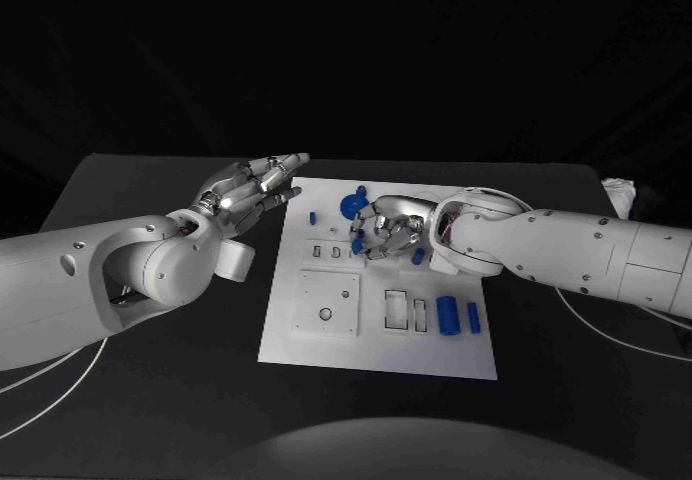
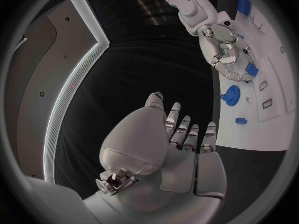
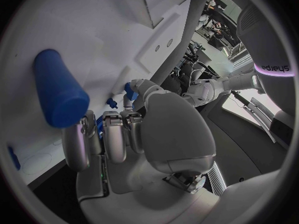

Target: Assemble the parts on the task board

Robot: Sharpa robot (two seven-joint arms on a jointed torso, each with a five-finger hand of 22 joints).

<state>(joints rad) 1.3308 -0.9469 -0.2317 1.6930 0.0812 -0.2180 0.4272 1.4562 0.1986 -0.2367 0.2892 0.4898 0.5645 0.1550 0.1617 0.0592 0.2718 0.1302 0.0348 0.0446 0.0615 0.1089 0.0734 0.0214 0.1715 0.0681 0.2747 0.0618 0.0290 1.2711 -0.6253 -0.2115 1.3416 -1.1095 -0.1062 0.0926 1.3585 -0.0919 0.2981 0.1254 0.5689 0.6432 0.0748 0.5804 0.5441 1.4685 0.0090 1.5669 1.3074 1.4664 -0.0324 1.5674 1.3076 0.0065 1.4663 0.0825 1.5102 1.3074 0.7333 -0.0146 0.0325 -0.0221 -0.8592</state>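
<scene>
The white task board [image 1: 378, 345] lies in the middle of the black table. My right hand [image 1: 392, 228] hovers over its upper part with fingers curled, and its fingertips [image 3: 76, 144] sit right beside a blue peg [image 3: 59, 87] [image 1: 358, 243] [image 2: 251, 68]. I cannot tell if it grips the peg. Another blue piece [image 1: 418, 256] lies just below that hand. A blue gear [image 1: 352, 206] [image 2: 231, 93] and a small blue piece [image 1: 312, 216] [image 2: 241, 120] sit near the board's top left. My left hand [image 1: 254, 188] [image 2: 181, 144] is held open and flat above the table, left of the board, holding nothing.
Two blue cylinders [image 1: 447, 315] lie side by side on the board's lower right, next to rectangular slots [image 1: 397, 310]. A square raised plate [image 1: 327, 300] sits at the board's lower left. White cables [image 1: 606, 335] trail across the table on both sides.
</scene>
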